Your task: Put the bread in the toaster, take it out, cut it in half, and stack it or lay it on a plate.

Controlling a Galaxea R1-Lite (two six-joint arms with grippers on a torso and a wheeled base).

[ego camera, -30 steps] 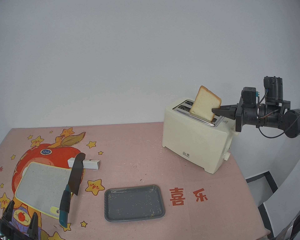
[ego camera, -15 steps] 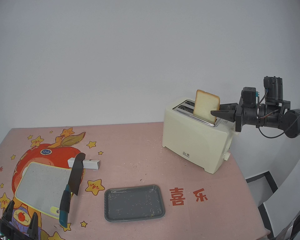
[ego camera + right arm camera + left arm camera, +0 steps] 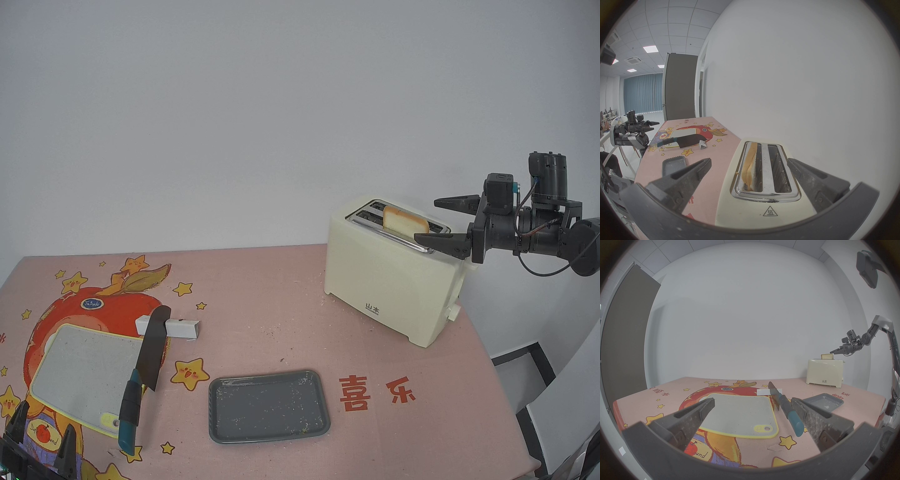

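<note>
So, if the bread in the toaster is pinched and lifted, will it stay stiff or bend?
The bread in the toaster looks pale and untoasted, so it is probably soft, and a hard pinch may dent it. It is a thin slice, likely light, and may sag if held by one corner.

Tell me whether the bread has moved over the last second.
Yes. The bread has sunk straight down into the toaster slot; just its top edge stands above the rim now. The right pincer, open, has let it go.
</note>
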